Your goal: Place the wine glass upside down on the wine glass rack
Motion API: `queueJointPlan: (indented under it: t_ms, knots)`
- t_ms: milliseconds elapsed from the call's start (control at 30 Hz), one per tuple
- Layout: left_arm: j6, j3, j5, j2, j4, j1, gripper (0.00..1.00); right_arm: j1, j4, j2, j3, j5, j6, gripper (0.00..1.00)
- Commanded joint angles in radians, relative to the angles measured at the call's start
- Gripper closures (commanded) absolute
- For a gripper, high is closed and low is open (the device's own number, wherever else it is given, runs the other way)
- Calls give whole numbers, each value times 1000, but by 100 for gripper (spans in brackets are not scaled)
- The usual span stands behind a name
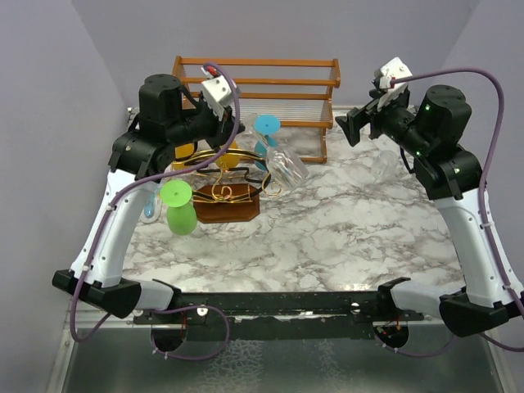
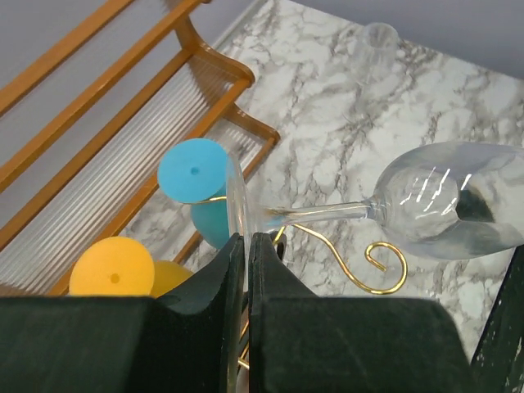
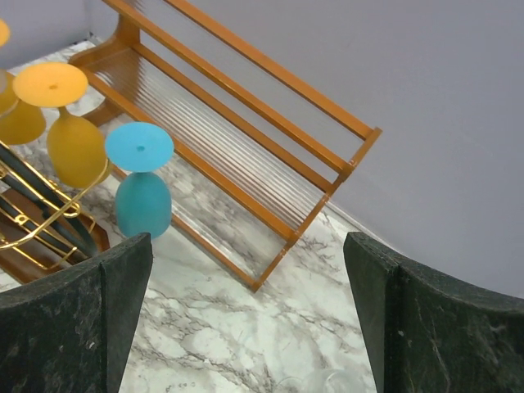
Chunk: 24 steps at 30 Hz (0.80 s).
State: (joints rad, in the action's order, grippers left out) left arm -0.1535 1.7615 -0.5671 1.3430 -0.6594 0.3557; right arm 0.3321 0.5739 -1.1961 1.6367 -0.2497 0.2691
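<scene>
My left gripper (image 2: 243, 246) is shut on the foot of a clear wine glass (image 2: 446, 201). The glass is held about level, its stem pointing away from the fingers. In the top view the glass (image 1: 286, 168) hangs just right of the wine glass rack (image 1: 221, 195), a gold wire stand on a dark brown base, with my left gripper (image 1: 239, 135) above the rack's back. A gold curl of the rack (image 2: 378, 270) shows below the stem. My right gripper (image 1: 354, 127) is open and empty, high at the right (image 3: 250, 319).
Upside-down coloured glasses stand around the rack: green (image 1: 178, 209), blue (image 1: 266, 127), yellow (image 1: 225, 155). A two-tier wooden shelf (image 1: 270, 82) stands at the back. A second clear glass (image 1: 385, 164) stands on the marble table (image 1: 327, 237) at the right.
</scene>
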Motion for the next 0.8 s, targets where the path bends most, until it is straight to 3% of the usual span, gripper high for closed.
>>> queueJointPlan:
  t_ms: [0,233,433,600,767]
  knots:
    - [-211,85,-27,-26,-152,45,100,-7,-68,-17,-18,79,-24,0]
    - [-563,116,-175,-48,-471,92,100,-11,-76,-22,-57,23,-25,0]
    - [-833,54,-259,-74,-621,101,100,-19,-73,-17,-62,-16,-25,0]
    - [-870,18,-219,-83,-606,106,100,-27,-69,-13,-74,-45,-27,0]
    - [-780,-37,-115,-90,-470,113,100,-31,-66,-14,-72,-65,-24,0]
